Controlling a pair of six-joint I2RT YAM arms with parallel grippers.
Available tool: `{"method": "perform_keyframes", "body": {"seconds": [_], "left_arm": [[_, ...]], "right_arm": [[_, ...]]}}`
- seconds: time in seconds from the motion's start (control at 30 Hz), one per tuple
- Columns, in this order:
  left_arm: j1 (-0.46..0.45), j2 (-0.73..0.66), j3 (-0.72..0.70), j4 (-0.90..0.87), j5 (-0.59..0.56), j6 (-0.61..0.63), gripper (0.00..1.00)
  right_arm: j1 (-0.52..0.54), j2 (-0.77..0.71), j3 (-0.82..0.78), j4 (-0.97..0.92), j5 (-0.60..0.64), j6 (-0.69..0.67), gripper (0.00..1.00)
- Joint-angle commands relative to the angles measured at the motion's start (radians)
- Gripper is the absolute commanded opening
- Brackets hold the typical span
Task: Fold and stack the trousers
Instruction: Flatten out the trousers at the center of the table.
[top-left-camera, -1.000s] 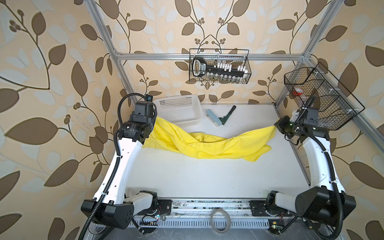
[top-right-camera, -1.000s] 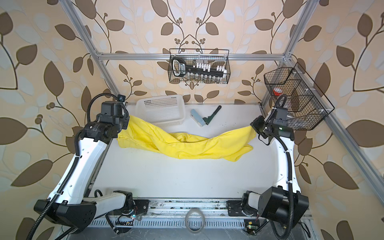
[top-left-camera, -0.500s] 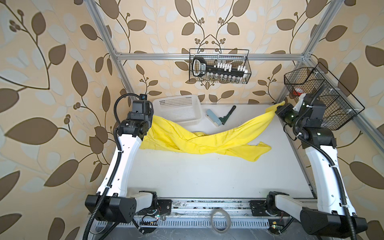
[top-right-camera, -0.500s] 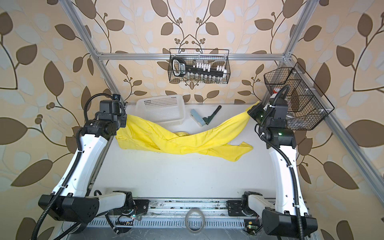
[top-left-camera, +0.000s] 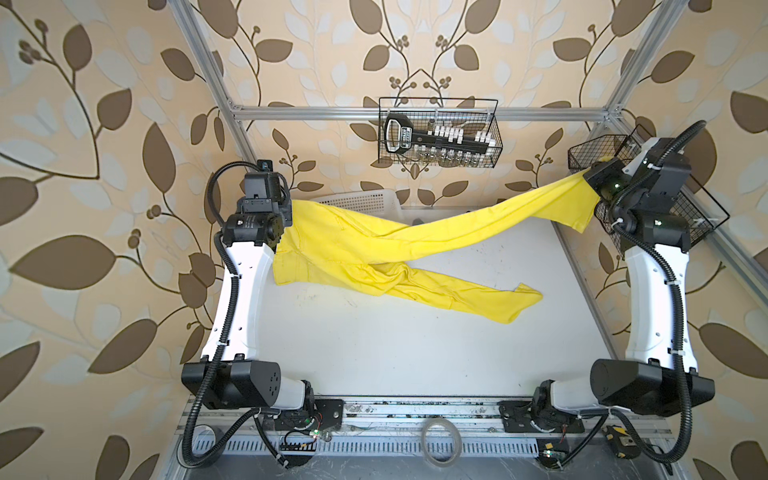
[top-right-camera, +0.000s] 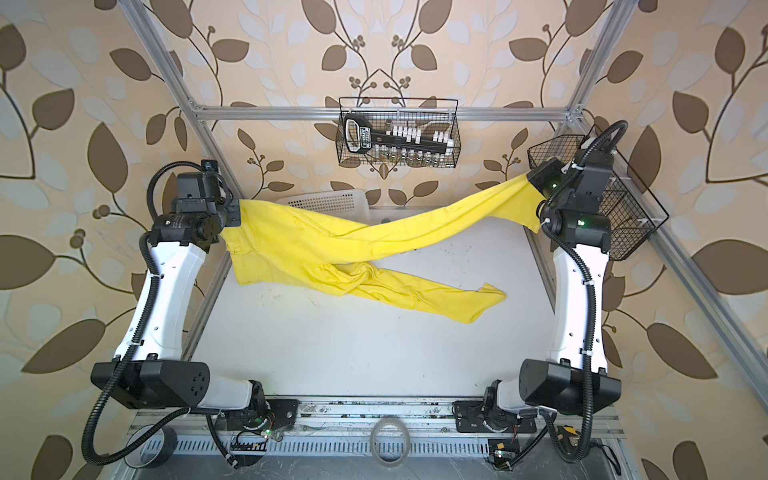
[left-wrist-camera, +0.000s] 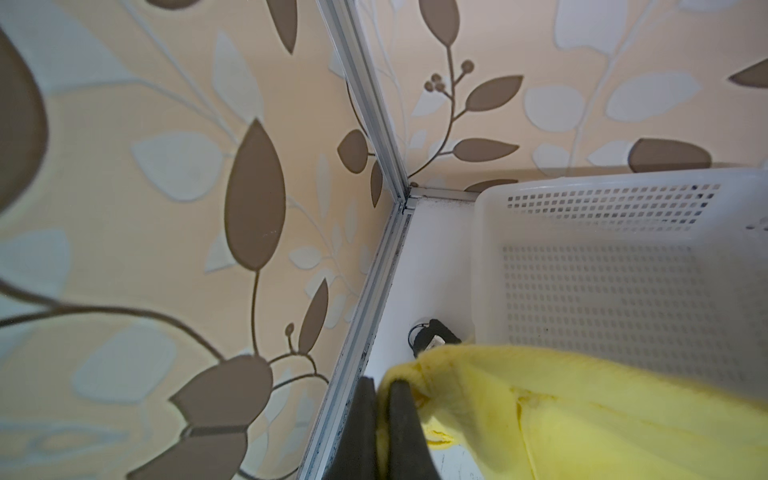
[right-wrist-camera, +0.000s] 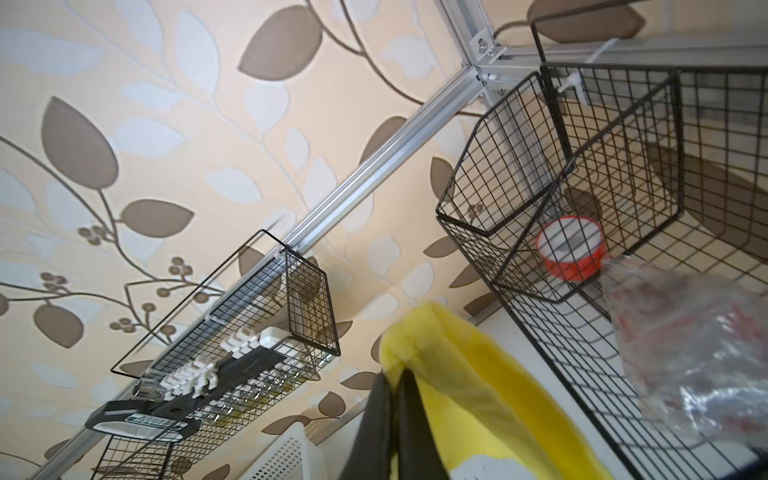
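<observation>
1. As the right arm swings up beside the wire basket (top-left-camera: 665, 216), the trousers (top-left-camera: 357, 249), which sagged across the surface (top-left-camera: 415, 353) a second ago, now stretch in a long diagonal between both arms.
2. The left pincer (left-wrist-camera: 382, 386) is clamped on the waist end, close to the white basket (top-left-camera: 357, 199). Its wrist view shows yellow cloth pinched between the dark fingers (left-wrist-camera: 401, 415).
3. The right pincer (right-wrist-camera: 395, 378) is closed on one leg's hem and holds it high off the surface, level with the wire basket.
4. The second leg has dropped free. In both top views it lies on the surface, crossing under the raised leg, with its hem (top-left-camera: 519, 307) curled up toward the right side.
5. The lift has pulled the two legs apart, so the garment is opened out but not yet folded. The twist where the legs cross probably has to come out before the trousers can be laid flat. No fold or stack shows so far.
</observation>
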Motion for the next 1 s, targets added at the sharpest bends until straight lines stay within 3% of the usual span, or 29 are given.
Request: {"method": "perform_keyframes", "body": {"seconds": [0.0, 0.13, 0.33, 0.47, 0.7, 0.97], "left_arm": [[0.010, -0.001, 0.106, -0.013, 0.038, -0.032, 0.00], [0.011, -0.045, 0.088, -0.084, 0.091, -0.077, 0.00], [0.017, -0.220, -0.230, -0.080, 0.055, -0.216, 0.00], [0.071, -0.284, -0.378, -0.077, -0.021, -0.344, 0.00], [0.145, -0.385, -0.585, 0.007, -0.123, -0.485, 0.00], [0.151, -0.480, -0.721, -0.037, -0.049, -0.623, 0.00]], "right_arm": [[-0.047, -0.013, 0.053, 0.040, -0.110, 0.035, 0.00], [-0.048, -0.125, -0.104, 0.025, -0.195, 0.078, 0.00], [-0.054, -0.356, -0.478, -0.058, -0.276, 0.155, 0.00], [-0.092, -0.485, -0.655, -0.204, -0.067, 0.109, 0.00], [-0.162, -0.617, -0.983, -0.208, 0.180, 0.197, 0.00], [-0.128, -0.712, -1.135, -0.225, 0.308, 0.178, 0.00]]}}
